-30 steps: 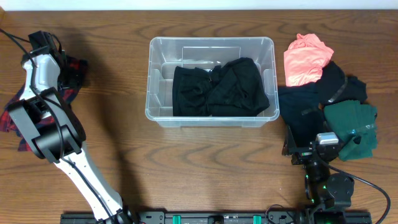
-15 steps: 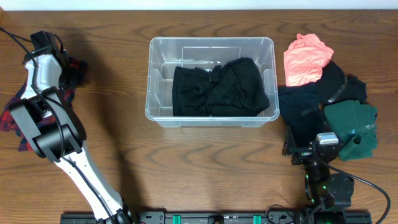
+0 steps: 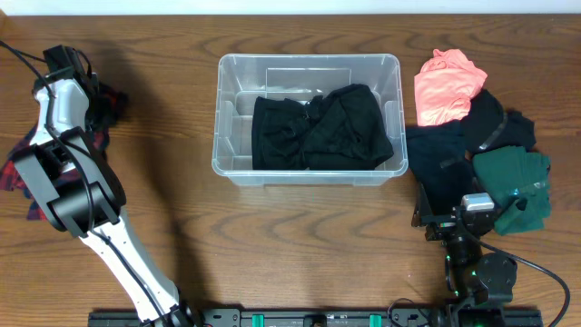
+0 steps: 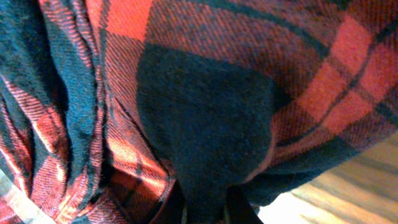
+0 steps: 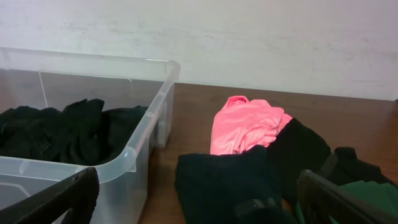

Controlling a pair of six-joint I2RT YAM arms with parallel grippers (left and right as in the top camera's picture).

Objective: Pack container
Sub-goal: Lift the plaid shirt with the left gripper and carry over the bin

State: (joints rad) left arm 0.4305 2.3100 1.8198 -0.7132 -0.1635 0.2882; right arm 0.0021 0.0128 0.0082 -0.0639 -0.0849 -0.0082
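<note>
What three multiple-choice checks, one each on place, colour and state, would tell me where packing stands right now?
1. The pink garment lies: A inside the container; B right of the container; C left of the container.
2. The clothing inside the container is: A black; B green; C pink.
3. The left pincer is: A open above the container; B shut on the red plaid cloth; C open and empty.
Answers: 1 B, it lies beyond the right wall; 2 A, only black fabric shows inside the clear walls; 3 B, the left wrist view shows plaid fabric pinched in it.
</note>
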